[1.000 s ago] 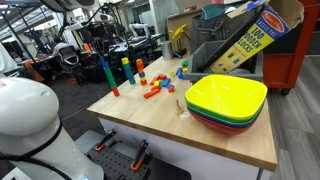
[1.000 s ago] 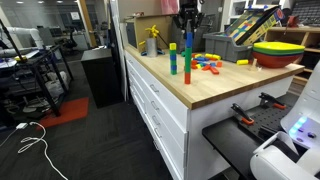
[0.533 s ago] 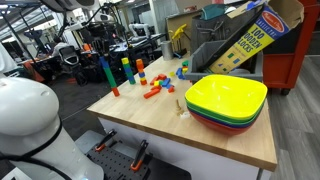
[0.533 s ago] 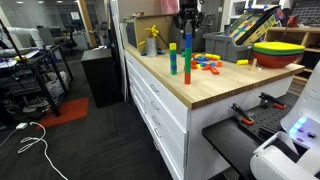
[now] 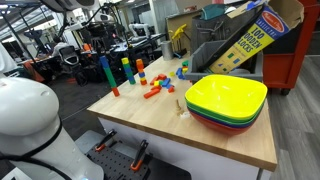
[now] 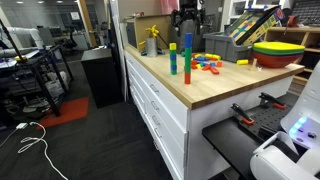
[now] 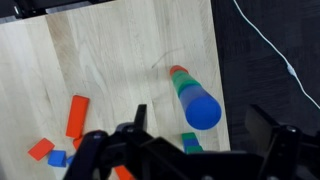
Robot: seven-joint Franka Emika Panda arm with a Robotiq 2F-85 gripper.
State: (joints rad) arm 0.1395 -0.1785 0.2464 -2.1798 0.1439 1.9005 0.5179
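Since a second ago the gripper (image 6: 188, 17) has let its jaws swing wide apart; they now stand spread and hold nothing. It hangs at twelve o'clock above a tall block tower (image 6: 187, 56), clear of its top.

The wooden table (image 5: 150, 122) carries everything. A stack of bowls (image 5: 226, 101), yellow on top, sits at four o'clock from the tower (image 5: 106, 70) in an exterior view. The tower stands upright near the table edge, red at the foot, green above, blue on top. In the wrist view its blue cap (image 7: 202, 111) lies between the two dark fingers. A shorter green stack (image 6: 173, 58) stands just beside it. Loose blocks (image 7: 75, 116) lie scattered at eight o'clock.
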